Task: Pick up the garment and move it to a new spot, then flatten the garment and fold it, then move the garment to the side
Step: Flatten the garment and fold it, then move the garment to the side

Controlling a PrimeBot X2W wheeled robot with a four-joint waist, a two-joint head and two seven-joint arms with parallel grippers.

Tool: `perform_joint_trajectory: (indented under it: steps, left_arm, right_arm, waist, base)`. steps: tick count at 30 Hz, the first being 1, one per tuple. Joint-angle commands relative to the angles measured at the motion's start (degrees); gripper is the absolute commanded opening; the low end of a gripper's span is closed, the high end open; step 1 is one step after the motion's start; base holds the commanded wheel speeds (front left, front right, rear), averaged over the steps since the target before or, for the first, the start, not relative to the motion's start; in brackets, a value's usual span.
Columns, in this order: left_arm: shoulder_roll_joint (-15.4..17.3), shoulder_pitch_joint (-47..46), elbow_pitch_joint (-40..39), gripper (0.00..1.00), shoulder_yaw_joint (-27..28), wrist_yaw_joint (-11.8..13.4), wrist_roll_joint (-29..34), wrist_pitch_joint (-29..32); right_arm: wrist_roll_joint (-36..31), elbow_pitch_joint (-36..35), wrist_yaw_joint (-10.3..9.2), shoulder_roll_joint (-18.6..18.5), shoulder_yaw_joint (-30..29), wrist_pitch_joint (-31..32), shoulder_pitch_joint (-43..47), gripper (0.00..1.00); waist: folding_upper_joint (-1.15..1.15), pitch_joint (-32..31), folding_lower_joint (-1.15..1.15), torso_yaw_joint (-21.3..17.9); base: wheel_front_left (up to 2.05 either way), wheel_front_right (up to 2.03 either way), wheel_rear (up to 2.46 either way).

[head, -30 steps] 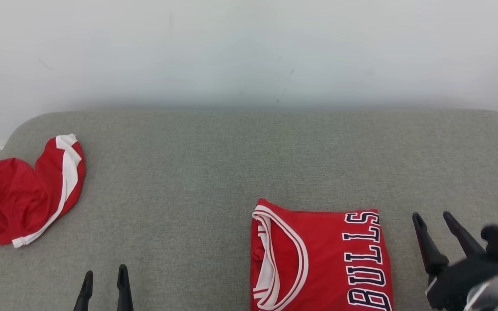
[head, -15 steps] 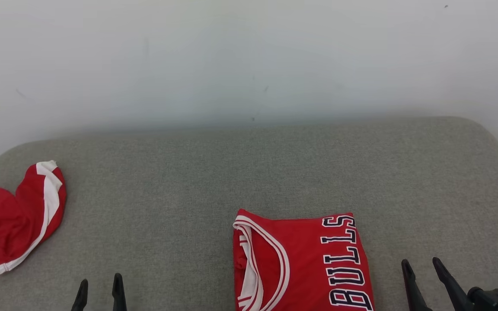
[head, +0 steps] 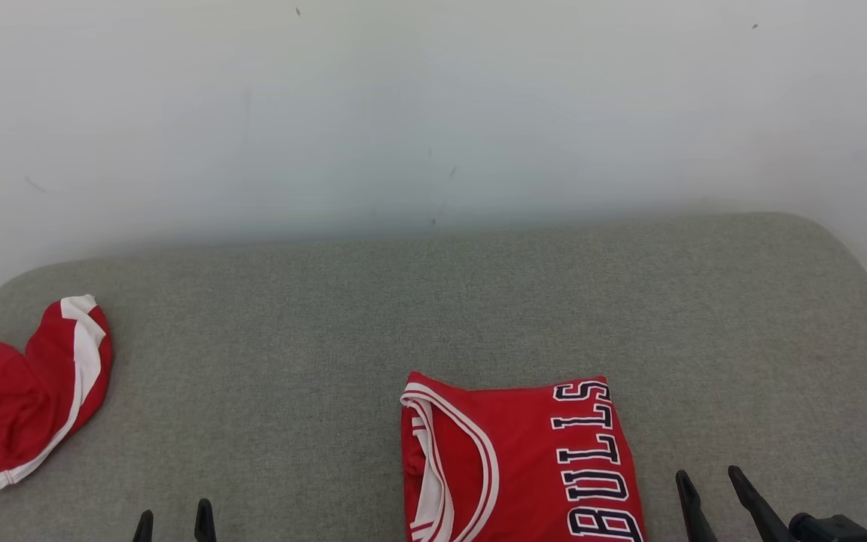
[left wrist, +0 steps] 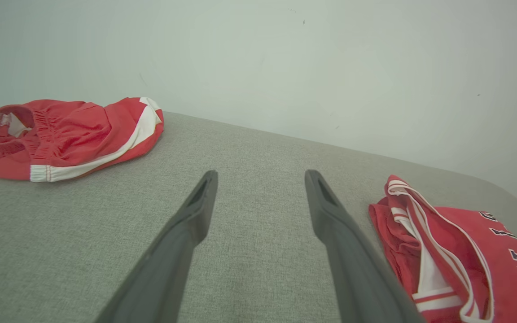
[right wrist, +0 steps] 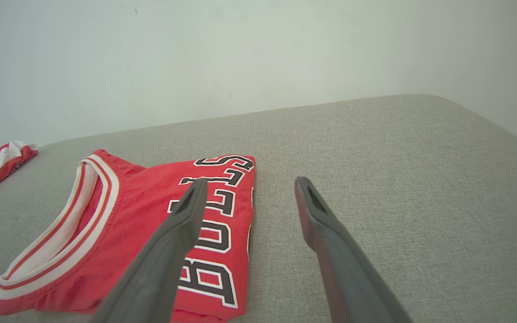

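Both left gripper (head: 174, 512) and right gripper (head: 707, 477) gaping, empty, bases cut off, jersey (head: 524, 452) cropped below

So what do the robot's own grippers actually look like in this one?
Both match: the left gripper and right gripper each have two long, matt dark grey fingers that taper to narrow tips, with a slight bulge a little below each tip. In the head view a black rounded housing sits at the right gripper's base.

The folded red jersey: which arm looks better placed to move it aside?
Probably the right. The right gripper, open, sits just beside the jersey; the left gripper, also open, is farther off across bare cushion.
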Motion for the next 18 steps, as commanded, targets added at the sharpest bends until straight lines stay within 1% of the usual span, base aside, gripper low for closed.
perform_joint_trajectory:
  steps: [1, 5, 12, 18]
  left_arm:
    - [-0.03, 1.02, -0.19, 1.0, 0.23, -0.21, -0.12, -0.15]
    - [-0.04, 1.3, -0.33, 1.0, 0.12, -0.25, 0.64, -0.15]
    - [-0.03, 0.99, -0.46, 1.0, 0.0, -0.26, 0.76, -0.15]
    - [-0.04, 0.76, -0.98, 1.0, -0.6, 0.49, 0.65, -0.15]
  right_arm:
    - [-0.25, 0.01, 0.04, -0.11, -0.19, -0.1, -0.18, 1.0]
    - [-0.05, -0.13, 0.04, 0.18, -0.34, -0.05, -0.26, 1.0]
    - [0.35, -0.39, 0.04, -0.39, -0.07, 0.5, -0.64, 1.0]
    - [0.7, -0.7, 0.04, -0.54, 0.1, 1.14, -1.25, 1.0]
  waist:
    - [0.0, 0.06, 0.0, 0.2]
    - [0.0, 0.27, 0.0, 0.41]
    - [0.0, 0.68, 0.0, 0.53]
    - [0.0, 1.15, 0.0, 0.67]
  base:
    - [0.0, 0.0, 0.0]
    - [0.0, 0.0, 0.0]
    - [0.0, 0.0, 0.0]
    - [0.0, 0.0, 0.0]
